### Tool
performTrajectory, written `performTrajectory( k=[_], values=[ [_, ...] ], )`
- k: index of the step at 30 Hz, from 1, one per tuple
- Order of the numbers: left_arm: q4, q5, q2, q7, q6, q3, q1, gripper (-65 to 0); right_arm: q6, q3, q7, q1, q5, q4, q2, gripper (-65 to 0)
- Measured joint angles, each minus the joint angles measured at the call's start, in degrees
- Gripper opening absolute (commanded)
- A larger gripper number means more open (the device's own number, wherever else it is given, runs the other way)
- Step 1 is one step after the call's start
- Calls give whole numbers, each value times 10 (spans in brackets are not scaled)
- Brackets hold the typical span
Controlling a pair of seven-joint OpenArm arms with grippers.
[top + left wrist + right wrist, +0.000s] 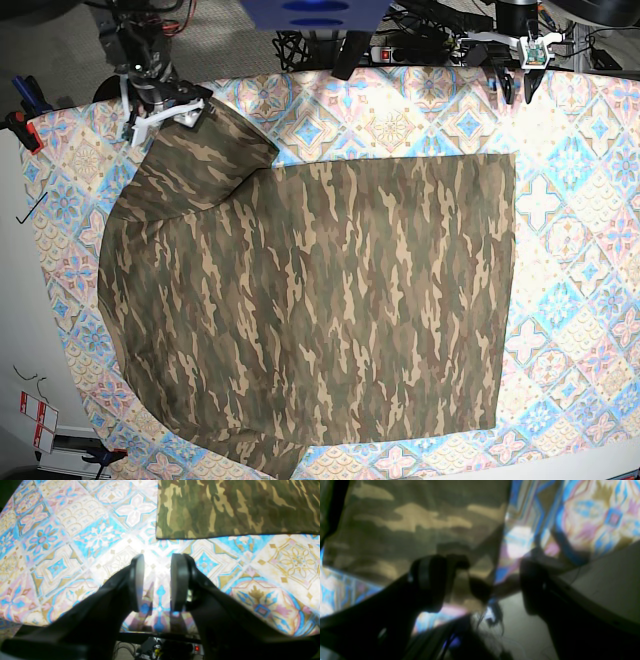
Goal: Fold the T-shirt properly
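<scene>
My right pincer (pixel 480 585) stands released astride the T-shirt (pixel 310 300) sleeve at the bench (pixel 580 200) corner, ready to pinch; my left pincer (pixel 157 582) hangs parted, empty, near the hem.

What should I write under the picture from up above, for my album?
A camouflage T-shirt spread on a patterned tablecloth, the right gripper at its sleeve.

T-shirt (pixel 320 300): spread flat on the tablecloth (pixel 580 250) covering the worktop, one sleeve at the far-left corner in the base view. Right tool (pixel 165 105): at that sleeve's edge. Left tool (pixel 520 75): far right, apart from the shirt.
</scene>
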Motion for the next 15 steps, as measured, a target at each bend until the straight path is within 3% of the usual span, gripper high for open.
performTrajectory(
  k=[9,12,15],
  values=[
    [0,0,1,0,-1,0,0,-486,5,-3,-11,17,3,0,-15,-234],
    [0,0,0,0,1,0,0,-486,33,-3,-18,17,4,0,-16,-321],
    [0,0,0,1,-2,4,-5,-480,37,-3,-23,17,12,-1,-17,-449]
  ],
)
